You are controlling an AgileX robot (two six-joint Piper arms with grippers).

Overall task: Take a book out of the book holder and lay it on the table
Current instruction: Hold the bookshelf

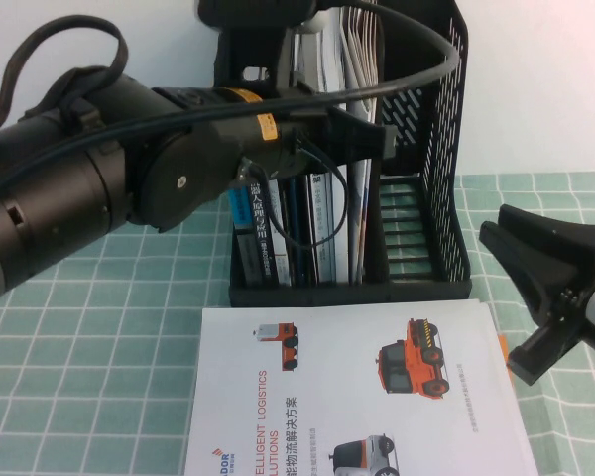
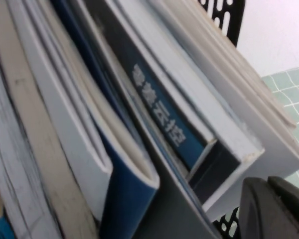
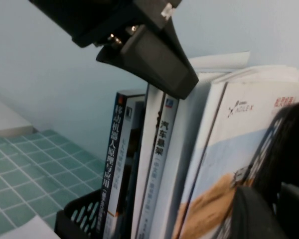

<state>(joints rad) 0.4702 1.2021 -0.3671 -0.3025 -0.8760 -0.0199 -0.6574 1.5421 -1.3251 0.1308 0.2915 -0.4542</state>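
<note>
- One book (image 3: 224, 159) upright in the book holder (image 1: 446, 198), rightmost of the standing volumes, long axis vertical, sandy-striped cover turned toward the right arm.
- Left hand (image 1: 380, 139) nearer, up against the book's upper part; clenched.
- Right hand (image 1: 506, 302) high over the bench (image 1: 79, 327), off to the holder's right, nearly closed, grasping nothing.

Standing upright in the book holder (image 1: 446, 169), a tall black perforated rack at the table's (image 1: 89, 327) far edge: the book (image 3: 224, 164), pale cover with a sandy-tan patch, rightmost of the packed volumes. Left gripper (image 1: 362, 134) at the book tops; right gripper (image 1: 540, 288) high beside the rack.
</note>
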